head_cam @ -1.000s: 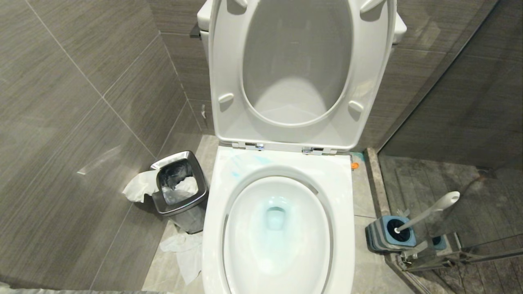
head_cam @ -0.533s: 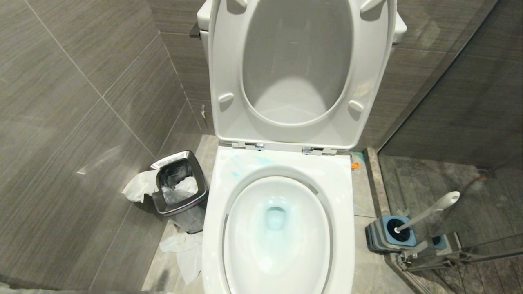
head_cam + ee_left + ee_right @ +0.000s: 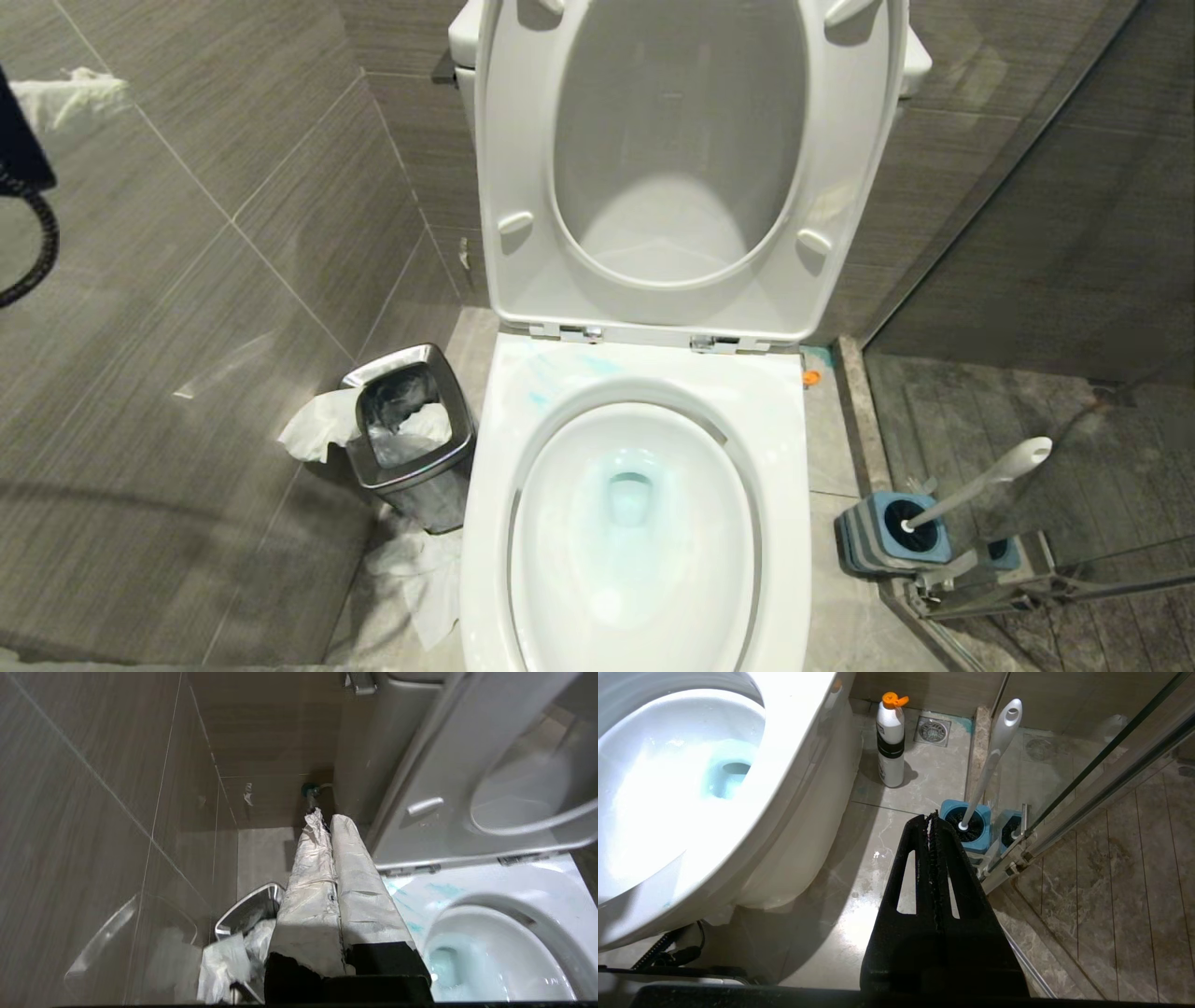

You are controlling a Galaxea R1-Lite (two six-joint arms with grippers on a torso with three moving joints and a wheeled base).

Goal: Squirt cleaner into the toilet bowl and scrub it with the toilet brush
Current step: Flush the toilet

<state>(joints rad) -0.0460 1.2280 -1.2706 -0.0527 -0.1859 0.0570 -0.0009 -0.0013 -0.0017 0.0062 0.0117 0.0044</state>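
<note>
Below the raised lid and seat, the toilet bowl (image 3: 635,523) sits open at the middle of the head view. Cleaner (image 3: 621,504) tints the water and basin pale blue, with faint blue streaks on the rim behind the basin, toward the robot's left. The brush (image 3: 976,490) stands on the floor to the right of the bowl, its head down in a blue holder (image 3: 887,537) and its grey handle leaning away toward the glass shower door (image 3: 1074,280). A white bottle (image 3: 891,742) with an orange cap stands upright on the floor beside the bowl, beyond the holder.

The left tool (image 3: 327,826), its fingers wrapped in white paper, is pressed closed and empty, raised beside the lid at the far left of the head view. The right tool (image 3: 931,819) is also closed and empty, held up above the floor, well back from the holder.

A steel bin (image 3: 406,429) stuffed with tissue (image 3: 322,425) stands left of the bowl, more tissue lying on the floor.
</note>
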